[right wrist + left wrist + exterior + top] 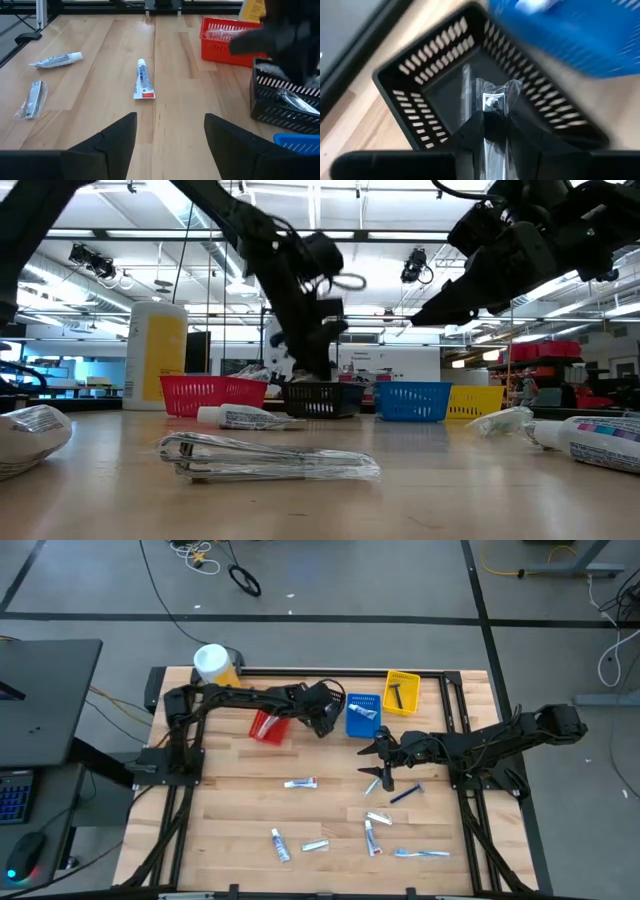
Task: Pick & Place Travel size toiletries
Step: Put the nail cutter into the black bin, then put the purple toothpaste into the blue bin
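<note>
**Wrapped item held over the black bin**

The left gripper (492, 131) hangs above the black bin (410, 95), its two dark fingers set close on either side of a slim, shiny item in clear crinkled wrap (492, 102). The item's free end reaches down into the bin. The fingers are pinching it.

Other travel size toiletries lie scattered on the table in front of the black bin. A white tube with red and blue print (144, 80) lies nearest, a second white tube (56, 60) farther off, and a metal piece in clear wrap (33, 100) beside that. From above, more small white tubes (300, 783) and a slim blue toothbrush (404, 795) dot the boards on the near side of the bin.

The table (240, 810) is pale wood planks in a dark frame. Beside the black bin stand a red bin (268, 727) on one side and a blue bin (362, 718) on the other, with a yellow bin (401, 692) past the blue one. A yellow canister with a white lid (214, 664) stands behind the red bin. Beyond is a bright workshop with ceiling lights.

The left arm stretches across the back of the table to the black bin, wrist bent downward. The right gripper (170, 135) hovers above the boards in front of the blue bin, fingers spread wide and holding nothing.
</note>
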Robot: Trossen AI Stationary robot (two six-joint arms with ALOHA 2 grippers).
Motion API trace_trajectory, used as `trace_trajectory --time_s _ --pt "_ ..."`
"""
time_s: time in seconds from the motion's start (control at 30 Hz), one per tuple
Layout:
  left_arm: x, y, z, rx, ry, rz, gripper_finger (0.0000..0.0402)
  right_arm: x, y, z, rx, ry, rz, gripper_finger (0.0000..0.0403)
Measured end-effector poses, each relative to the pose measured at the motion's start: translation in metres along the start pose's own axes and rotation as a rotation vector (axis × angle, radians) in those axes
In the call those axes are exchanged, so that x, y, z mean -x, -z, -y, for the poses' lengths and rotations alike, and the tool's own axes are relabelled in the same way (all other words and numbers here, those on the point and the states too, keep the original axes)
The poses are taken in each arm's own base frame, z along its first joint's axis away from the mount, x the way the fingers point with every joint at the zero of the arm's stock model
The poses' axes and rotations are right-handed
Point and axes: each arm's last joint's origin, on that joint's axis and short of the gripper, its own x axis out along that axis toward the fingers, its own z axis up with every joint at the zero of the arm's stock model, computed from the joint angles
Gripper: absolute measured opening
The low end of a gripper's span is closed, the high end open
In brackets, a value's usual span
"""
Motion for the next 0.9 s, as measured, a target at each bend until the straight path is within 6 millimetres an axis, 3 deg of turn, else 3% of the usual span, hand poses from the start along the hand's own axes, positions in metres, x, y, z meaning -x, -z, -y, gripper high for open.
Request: trace_trajectory --time_s 0.17,0.6,0.7,0.9 --pt "-0.017 0.007 -0.009 0.020 -0.005 -0.048 0.0105 0.000 0.001 0.000 0.000 0.000 -0.013 0.0243" --pt "-0.017 0.005 -0.015 -0.003 -0.010 -0.048 0.0152 0.000 0.002 0.000 0.008 -0.014 -0.015 0.0243" --pt "-0.005 0.001 -0.014 0.016 0.009 -0.035 0.0155 0.000 0.002 -0.001 0.008 -0.016 -0.015 0.0243" --pt "0.039 -0.004 -0.003 -0.053 0.090 -0.036 0.0155 0.000 0.003 0.000 0.008 -0.017 -0.026 0.0243"
